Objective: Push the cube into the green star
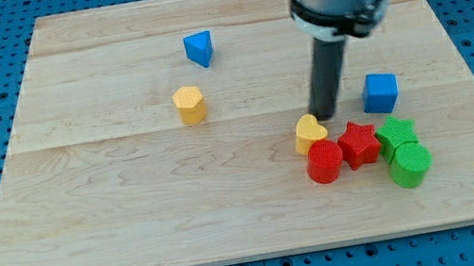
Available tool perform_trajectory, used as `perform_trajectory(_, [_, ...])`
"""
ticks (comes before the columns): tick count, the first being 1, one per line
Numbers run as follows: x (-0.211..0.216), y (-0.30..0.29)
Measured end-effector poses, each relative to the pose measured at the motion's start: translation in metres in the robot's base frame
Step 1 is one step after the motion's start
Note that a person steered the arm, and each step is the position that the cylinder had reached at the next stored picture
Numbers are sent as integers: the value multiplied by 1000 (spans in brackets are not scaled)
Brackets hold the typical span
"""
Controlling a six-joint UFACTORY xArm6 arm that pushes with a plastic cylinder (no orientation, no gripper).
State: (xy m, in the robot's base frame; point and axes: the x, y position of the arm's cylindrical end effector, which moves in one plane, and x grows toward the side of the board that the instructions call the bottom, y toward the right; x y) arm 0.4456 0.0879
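A blue cube (380, 91) sits at the view's right on the wooden board (137, 225). Just below it lies a green star (396, 133), with a green cylinder (409, 164) touching its lower side. My tip (323, 116) is to the left of the cube, apart from it by about a block's width, and just above a yellow heart (309, 132). The rod rises to the arm's grey body at the view's top.
A red cylinder (325, 161) and a red star (359, 143) sit in a cluster between the yellow heart and the green star. A yellow hexagonal block (190, 104) and a blue triangular block (199, 48) lie at the upper left of the tip.
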Motion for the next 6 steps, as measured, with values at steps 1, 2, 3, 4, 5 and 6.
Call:
perform_trajectory(1, [-32, 30])
perform_trajectory(2, [-23, 86])
perform_trajectory(3, [24, 51])
perform_trajectory(4, [-24, 39])
perform_trajectory(5, [-103, 31])
perform_trajectory(6, [-169, -41])
